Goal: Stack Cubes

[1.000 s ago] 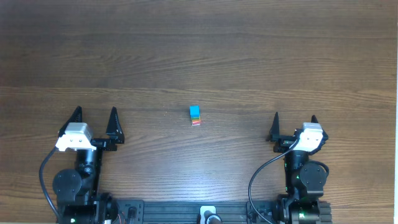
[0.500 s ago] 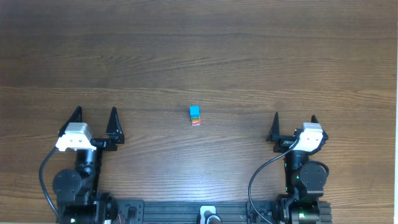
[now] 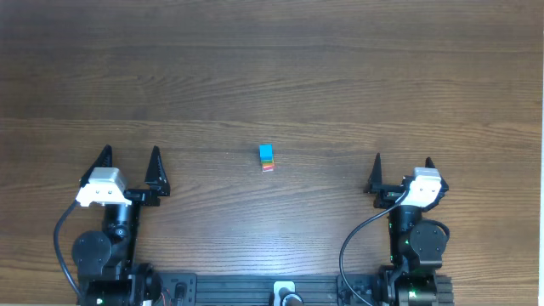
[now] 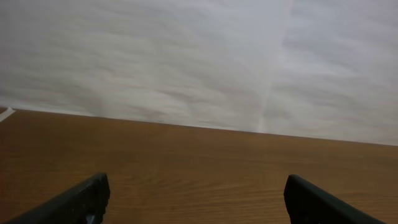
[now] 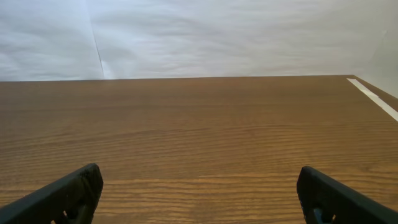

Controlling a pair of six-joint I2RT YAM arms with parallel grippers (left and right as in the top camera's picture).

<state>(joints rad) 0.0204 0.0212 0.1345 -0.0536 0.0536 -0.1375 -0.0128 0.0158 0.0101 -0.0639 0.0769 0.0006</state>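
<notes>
— So, where do the cubes stand?

— In one small stack of cubes (image 3: 267, 159) near the middle of the wooden table (image 3: 272, 68), about halfway between its left and right edges. The blue cube (image 3: 266, 152) is on top. Under it shows a thin strip of orange-red, but from above I cannot tell how many cubes lie below.

— And the arms?

— Both are by the table's near edge, where their bases stand. The left gripper (image 3: 130, 151) is toward the near left corner with its two dark fingers spread wide, nothing between them. The right gripper (image 3: 403, 159) is toward the near right corner, its fingers likewise spread apart and holding nothing.

— Is either one close to the stack?

— No. The stack sits between them, well apart from each, roughly level with their fingertips.

— What do the wrist cameras look at?

— Each looks across bare wood grain toward the table's far edge, with a white wall (image 4: 186, 56) rising behind it. The fingertips frame the lower corners, wide apart.
</notes>
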